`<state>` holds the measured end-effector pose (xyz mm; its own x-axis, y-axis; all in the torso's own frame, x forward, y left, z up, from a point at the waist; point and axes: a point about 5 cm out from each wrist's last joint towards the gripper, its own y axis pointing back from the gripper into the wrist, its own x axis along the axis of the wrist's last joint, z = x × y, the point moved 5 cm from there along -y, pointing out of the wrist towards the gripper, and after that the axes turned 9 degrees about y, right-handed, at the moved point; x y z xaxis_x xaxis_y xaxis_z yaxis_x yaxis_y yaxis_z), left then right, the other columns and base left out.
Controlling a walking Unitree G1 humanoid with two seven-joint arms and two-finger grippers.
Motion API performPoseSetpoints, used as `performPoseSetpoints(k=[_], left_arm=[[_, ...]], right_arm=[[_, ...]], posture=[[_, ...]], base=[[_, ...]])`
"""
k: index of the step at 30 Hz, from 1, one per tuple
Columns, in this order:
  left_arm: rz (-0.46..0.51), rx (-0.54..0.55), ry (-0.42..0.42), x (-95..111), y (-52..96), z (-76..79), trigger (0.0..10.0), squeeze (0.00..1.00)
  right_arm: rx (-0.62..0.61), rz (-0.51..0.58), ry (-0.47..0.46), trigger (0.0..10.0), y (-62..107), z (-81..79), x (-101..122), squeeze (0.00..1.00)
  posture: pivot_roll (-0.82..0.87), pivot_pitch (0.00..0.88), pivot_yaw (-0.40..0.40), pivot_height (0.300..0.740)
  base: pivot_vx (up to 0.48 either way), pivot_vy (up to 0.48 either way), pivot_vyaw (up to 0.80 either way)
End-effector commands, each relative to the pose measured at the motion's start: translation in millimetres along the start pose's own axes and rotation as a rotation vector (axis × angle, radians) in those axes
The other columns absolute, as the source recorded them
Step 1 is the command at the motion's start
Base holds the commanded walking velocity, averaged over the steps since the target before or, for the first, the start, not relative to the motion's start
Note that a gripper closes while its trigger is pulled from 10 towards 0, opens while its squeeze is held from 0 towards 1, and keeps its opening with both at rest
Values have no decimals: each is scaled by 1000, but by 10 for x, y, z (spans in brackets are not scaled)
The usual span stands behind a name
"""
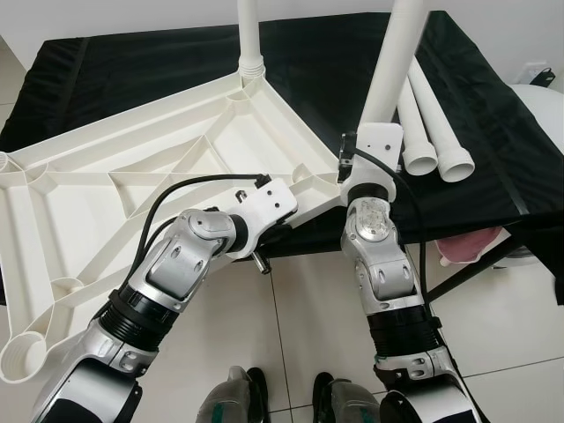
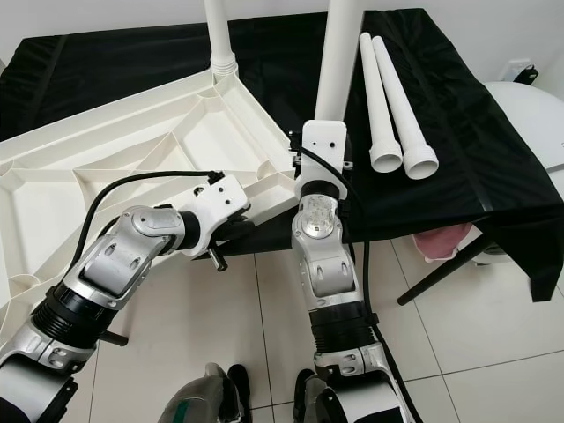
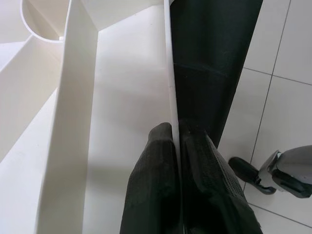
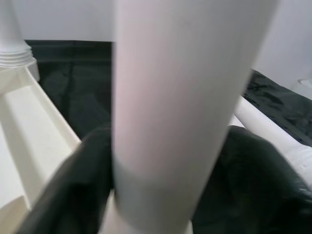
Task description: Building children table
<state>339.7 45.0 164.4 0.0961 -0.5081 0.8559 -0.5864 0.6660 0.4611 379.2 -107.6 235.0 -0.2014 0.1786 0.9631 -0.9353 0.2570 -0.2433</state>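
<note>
White tabletop (image 1: 132, 176), underside up across the frame's left half, its edge clamped by the left gripper (image 3: 176, 141) at centre, while the right gripper (image 4: 161, 185) grasps an upright white leg (image 1: 392, 62) at upper centre-right, beside two loose legs (image 1: 432, 123) on the black cloth (image 1: 493, 115)

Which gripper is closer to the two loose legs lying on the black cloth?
Right. The right gripper grips an upright leg just beside the loose legs; the left gripper pinches the tabletop rim, farther away.
</note>
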Motion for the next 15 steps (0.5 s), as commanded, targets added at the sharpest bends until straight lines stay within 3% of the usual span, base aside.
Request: performPoseSetpoints(k=[1,2,3,5,6,7,8,9,10,11,15], left_arm=[[-14,59,-25,-25,24,-74,10000,0],[-14,59,-25,-25,24,-74,10000,0],[-14,60,-24,-26,23,-74,10000,0],[-14,60,-24,-26,23,-74,10000,0],[-13,60,-23,-27,22,-74,10000,0],[-13,60,-23,-27,22,-74,10000,0],[-12,61,-21,-25,22,-75,10000,0],[-12,62,-20,-24,23,-77,10000,0],[-12,62,-20,-24,23,-77,10000,0],[-12,64,-19,-23,23,-79,10000,0],[-12,66,-17,-23,27,-85,10000,0]], right_arm=[[-30,-79,-31,10000,40,-24,-142,1000],[-30,-79,-31,10000,40,-24,-142,1000],[-30,-81,-32,10000,32,-17,-145,310],[-30,-81,-32,10000,32,-17,-145,310],[-29,-82,-31,10000,25,-9,-151,392],[-29,-82,-31,10000,25,-9,-151,392],[-30,-84,-30,10000,18,0,-157,776],[-15,-90,-37,10000,8,-5,-169,110],[-15,-90,-37,10000,8,-5,-169,110],[7,-93,-56,10000,-11,-6,-178,0],[94,-96,-110,10000,-110,42,-191,0]], posture=[[-81,152,42,740],[-81,152,42,740],[-80,154,41,740],[-80,154,41,740],[-80,154,41,740],[-80,154,41,740],[-79,158,40,740],[-79,159,40,740],[-79,159,40,740],[-80,161,41,740],[-80,165,42,740]], base=[[0,0,0],[0,0,0],[0,0,0],[0,0,0],[0,0,0],[0,0,0],[0,0,0],[0,0,0],[0,0,0],[0,0,0],[0,0,0]])
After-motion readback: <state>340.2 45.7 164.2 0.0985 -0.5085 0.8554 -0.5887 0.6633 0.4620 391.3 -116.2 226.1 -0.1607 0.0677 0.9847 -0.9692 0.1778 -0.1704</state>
